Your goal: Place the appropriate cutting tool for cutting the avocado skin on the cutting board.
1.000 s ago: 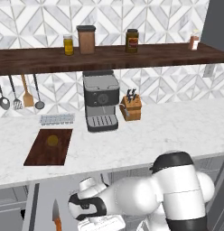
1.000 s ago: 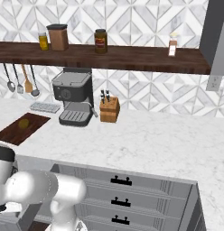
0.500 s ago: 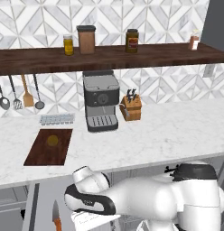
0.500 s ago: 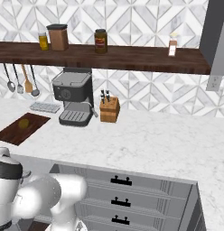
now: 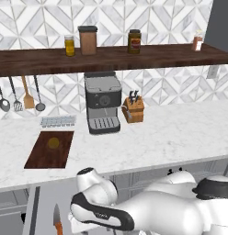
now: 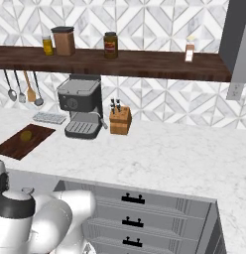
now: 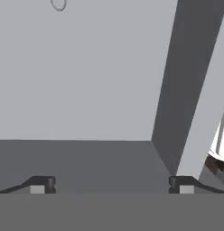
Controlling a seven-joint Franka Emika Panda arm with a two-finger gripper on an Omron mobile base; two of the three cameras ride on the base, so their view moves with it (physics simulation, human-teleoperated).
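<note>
The orange-handled knife (image 5: 57,220) lies blade up in the open drawer below the counter's left end. My arm bends low beside it, to its right, and the fingers themselves are hidden there. In the hand view my gripper (image 7: 111,185) is open, its fingertips (image 7: 41,184) far apart with nothing between them, facing a flat grey drawer floor and wall. The dark brown cutting board (image 5: 49,150) (image 6: 16,144) rests on the counter's left part. The olive-green avocado (image 5: 53,143) (image 6: 26,135) sits on the board's far half.
A coffee machine (image 5: 103,109) and a wooden knife block (image 5: 133,109) stand at the back of the marble counter (image 5: 171,133). An ice tray (image 5: 58,121) lies behind the board. Utensils (image 5: 17,94) hang on the wall under the long shelf (image 5: 111,57). Closed drawers (image 6: 132,218) line the cabinet front.
My arm has swung: its bulky upper links have shifted right while the hand stays low by the drawer. The knife, board and avocado have not moved.
</note>
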